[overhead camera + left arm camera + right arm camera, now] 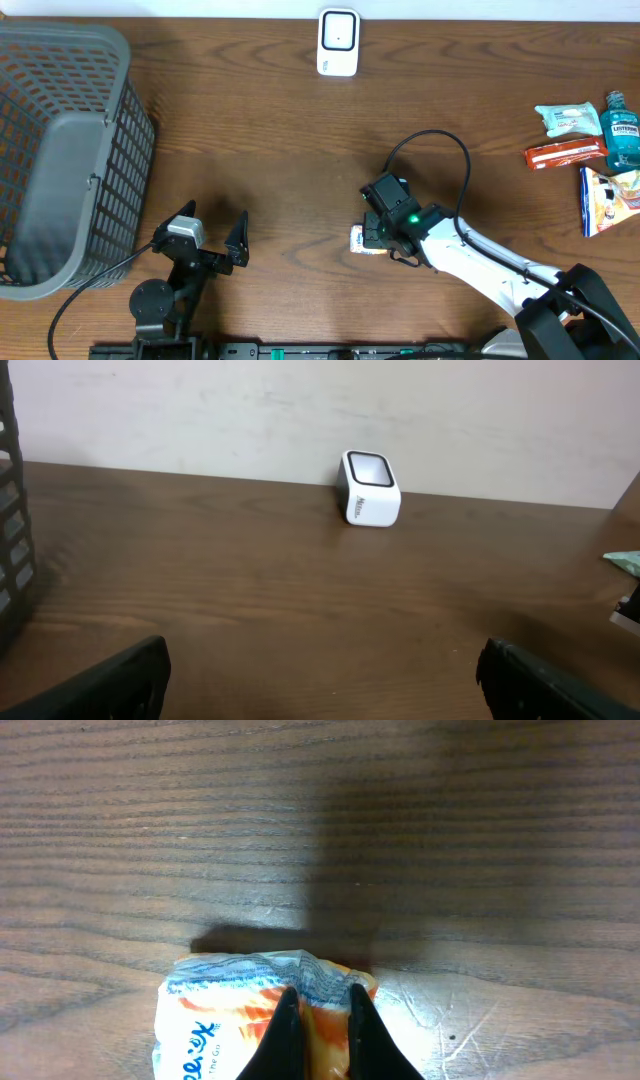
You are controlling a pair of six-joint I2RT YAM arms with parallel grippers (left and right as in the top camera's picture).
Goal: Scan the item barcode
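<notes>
packet (pixel 210 1020) of crinkled plastic in right tool (pixel 321 997)

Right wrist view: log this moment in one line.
right gripper: shut on orange-and-white packet | packet: lying on table | left gripper: open, empty | barcode scanner: far edge, nothing presented

The right hand (pixel 322 1020) reaches in from the bottom edge, its two black fingers (pixel 283 1035) drawn close together and pinching a crumpled fold at the upper edge of a small orange, white and blue packet (pixel 215 1020). The packet lies on the dark wood-grain bench (pixel 320 820), with a shadow just above it
</notes>
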